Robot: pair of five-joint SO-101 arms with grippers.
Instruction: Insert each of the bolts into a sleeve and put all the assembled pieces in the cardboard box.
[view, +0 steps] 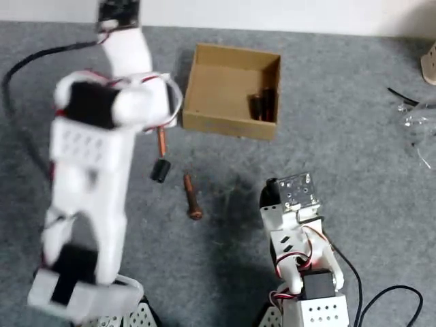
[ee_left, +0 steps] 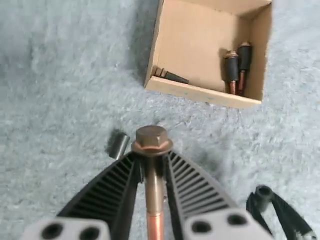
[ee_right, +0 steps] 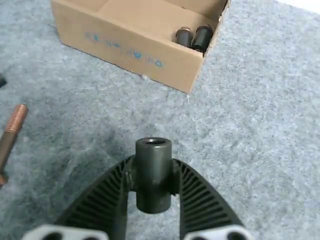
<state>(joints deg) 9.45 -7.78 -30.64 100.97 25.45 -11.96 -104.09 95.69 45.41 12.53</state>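
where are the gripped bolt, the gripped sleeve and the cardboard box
copper hex-head bolt (ee_left: 152,141): left wrist view, on its hex head
black cylindrical sleeve (ee_right: 153,177): right wrist view, on its side wall
brown cardboard box (view: 218,125): high view, on its front wall

Overhead and wrist cameras all face the box (view: 225,125).

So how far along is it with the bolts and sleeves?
Done: two assembled pieces lie in the box. In hand: the left gripper holds a bolt, the right gripper a sleeve, not yet joined. To do: a loose bolt and a loose sleeve on the carpet, then boxing both.
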